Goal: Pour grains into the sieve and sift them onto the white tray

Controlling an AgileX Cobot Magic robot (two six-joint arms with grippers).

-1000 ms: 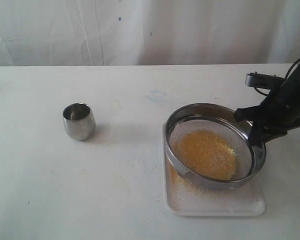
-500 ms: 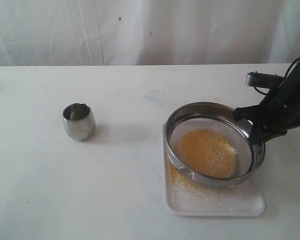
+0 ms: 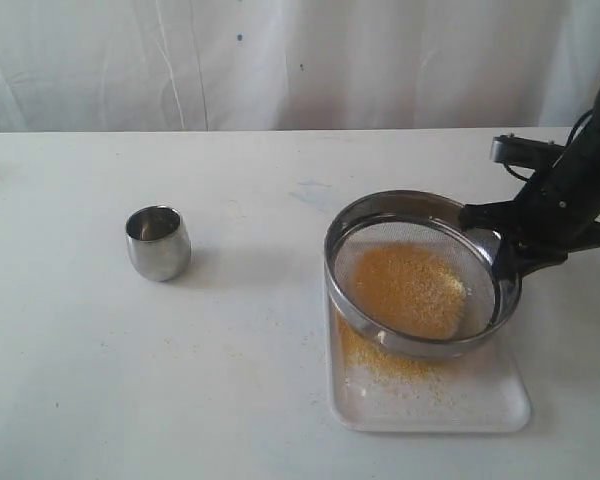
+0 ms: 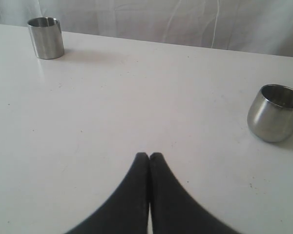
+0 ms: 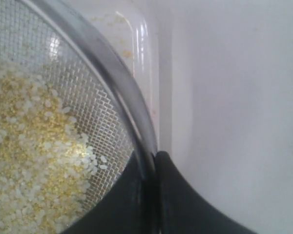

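sieve [image 3: 330,270] shifted toward the far end of the white tray [image 3: 485,400] since a second ago, more yellow fines [image 3: 375,362] fallen on that tray, my right gripper [image 3: 500,255] clenched on the sieve rim, grains [image 3: 408,290] inside it, left gripper [image 4: 149,157] closed, empty

This looks like a robotics lab bench staged for trials, not a working kitchen. A plain white table [image 3: 230,380] stands before a draped white cloth backdrop [image 3: 380,60] that screens off the room behind. A black robot arm [image 3: 580,180] trailing cable reaches in from one side. The kitchenware is a handful of props: the sieve [image 3: 400,198], the white tray [image 3: 490,400], a rounded steel cup [image 3: 158,243] and a straight-sided steel cup [image 4: 46,37].
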